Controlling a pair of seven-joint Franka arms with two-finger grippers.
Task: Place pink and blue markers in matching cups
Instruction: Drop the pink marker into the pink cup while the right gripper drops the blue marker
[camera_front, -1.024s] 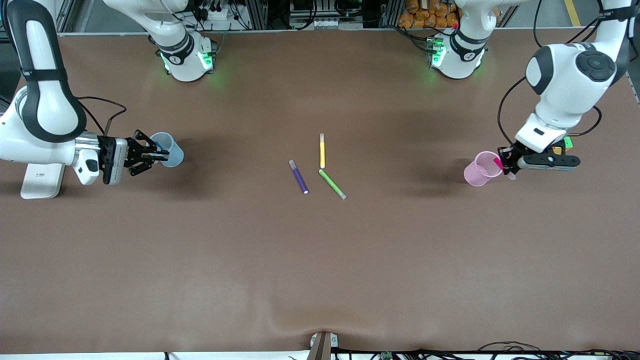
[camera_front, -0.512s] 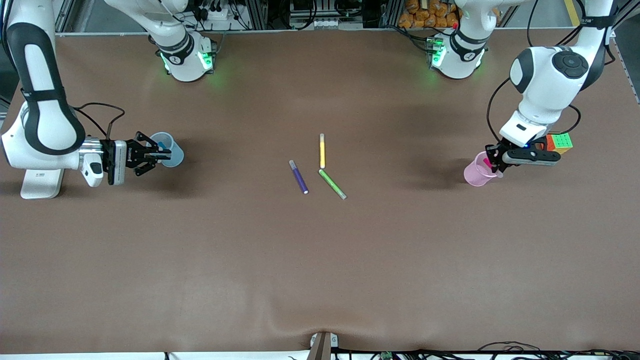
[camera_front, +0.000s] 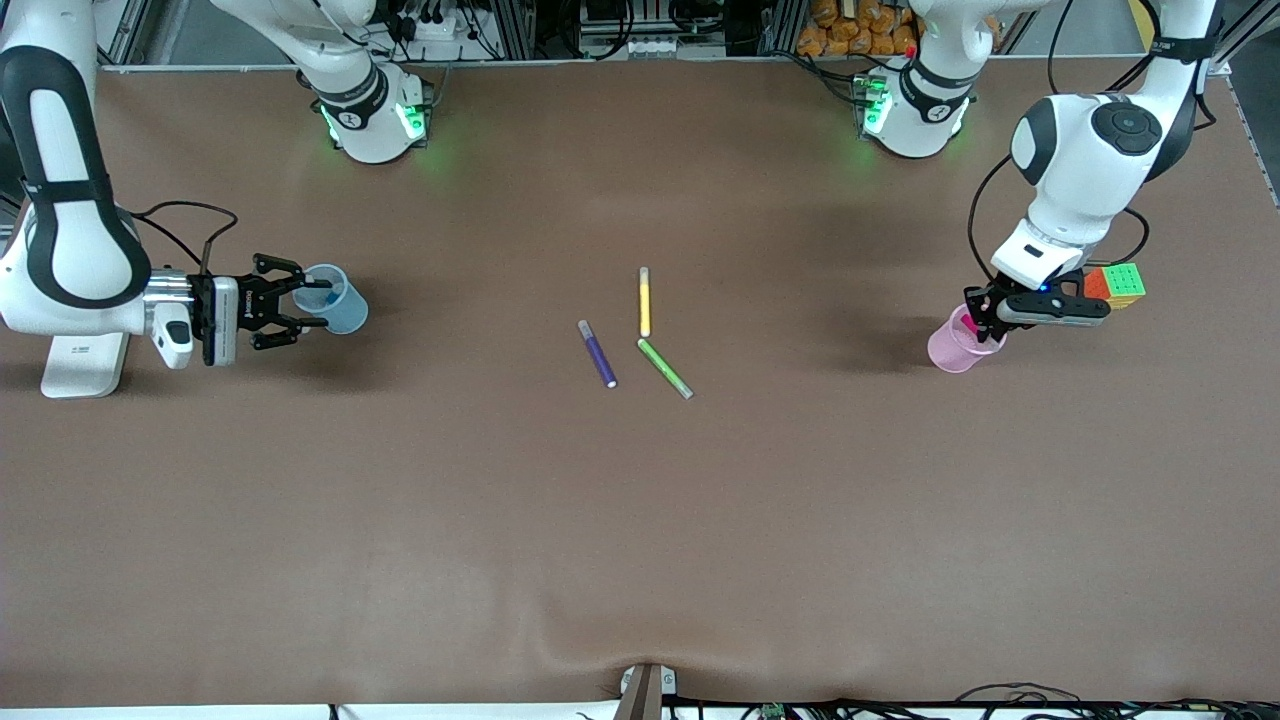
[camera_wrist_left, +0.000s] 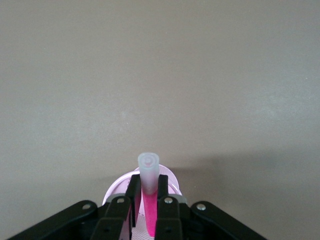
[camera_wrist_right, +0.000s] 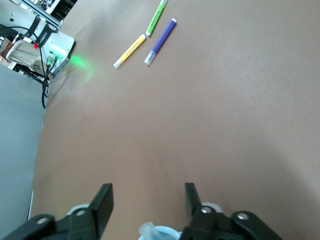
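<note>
We saw the left gripper (camera_wrist_left: 148, 197) clamping the pink marker (camera_wrist_left: 149, 186) over the pink cup (camera_front: 957, 343). The right gripper (camera_wrist_right: 146, 201) stood spread above the blue marker (camera_wrist_right: 148, 231) inside the blue cup (camera_front: 335, 299).

Three pens (camera_front: 640, 335) mid-table (cups (camera_front: 335, 298) near either end)

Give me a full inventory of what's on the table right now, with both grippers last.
pink cup: one, pale pink, left arm's end.
pink marker: one, magenta, above pink cup.
blue cup: one, pale blue, right arm's end.
blue marker: one, in blue cup.
yellow pen, purple pen, green pen: one each, mid-table.
puzzle cube: one, multicoloured, beside pink cup.
left gripper: shut on pink marker.
right gripper: open, at blue cup.
</note>
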